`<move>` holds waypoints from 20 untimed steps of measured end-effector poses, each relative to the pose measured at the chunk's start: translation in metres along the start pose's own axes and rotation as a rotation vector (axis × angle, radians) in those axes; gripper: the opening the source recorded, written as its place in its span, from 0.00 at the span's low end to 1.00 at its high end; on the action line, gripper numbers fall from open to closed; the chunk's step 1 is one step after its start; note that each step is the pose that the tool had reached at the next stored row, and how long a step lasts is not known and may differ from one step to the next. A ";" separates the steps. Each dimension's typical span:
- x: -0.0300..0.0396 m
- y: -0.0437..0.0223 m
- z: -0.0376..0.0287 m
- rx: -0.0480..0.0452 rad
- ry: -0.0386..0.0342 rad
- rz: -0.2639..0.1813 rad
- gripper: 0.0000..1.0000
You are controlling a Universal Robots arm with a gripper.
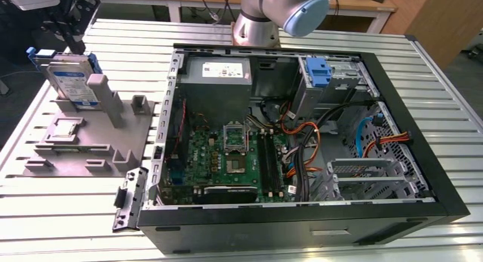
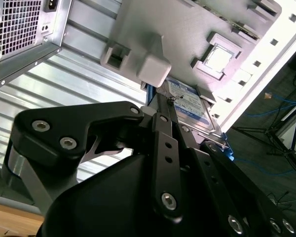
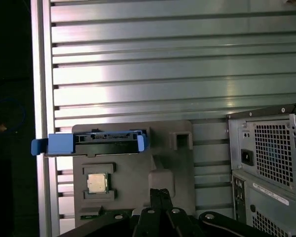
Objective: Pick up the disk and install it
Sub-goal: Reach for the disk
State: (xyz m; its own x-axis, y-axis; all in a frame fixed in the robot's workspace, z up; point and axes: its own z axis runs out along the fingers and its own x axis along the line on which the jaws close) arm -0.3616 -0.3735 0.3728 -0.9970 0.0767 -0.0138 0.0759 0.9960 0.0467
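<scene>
Jaws pressed together, the gripper (image 1: 74, 46) over the disk (image 1: 72, 81) at the exterior view's left could just bump it.

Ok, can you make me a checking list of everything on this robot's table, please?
Surface: slatted metal table, with a fixture and a computer on it.
Job's things: the disk stands upright in a slot of the grey fixture plate, not yet picked up.
Clutter: open computer case beside the plate; a small chip sits in a pocket of the plate.
Grippers: the gripper is shut, holds nothing and hovers above the plate near the disk.
Cables: orange and black wires inside the case.
Surroundings: wooden furniture behind the table.
</scene>
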 end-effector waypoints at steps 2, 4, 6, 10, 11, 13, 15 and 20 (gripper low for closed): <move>0.0009 -0.0001 0.0002 -0.0001 -0.0001 0.000 0.10; 0.0021 -0.0002 0.0003 0.0000 0.0000 0.000 0.10; 0.0036 -0.0003 0.0004 0.0000 0.0000 0.000 0.10; 0.0055 -0.0005 0.0005 0.0000 0.0000 0.000 0.10; 0.0061 -0.0005 0.0006 0.0000 0.0000 0.000 0.10; 0.0069 -0.0006 0.0007 -0.0001 -0.0001 0.000 0.10; 0.0079 -0.0006 0.0008 0.0000 0.0000 0.000 0.10; 0.0161 -0.0005 0.0015 0.0000 -0.0001 0.000 0.10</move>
State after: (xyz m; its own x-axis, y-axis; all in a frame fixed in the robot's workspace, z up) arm -0.3776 -0.3727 0.3711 -0.9970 0.0766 -0.0139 0.0758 0.9960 0.0467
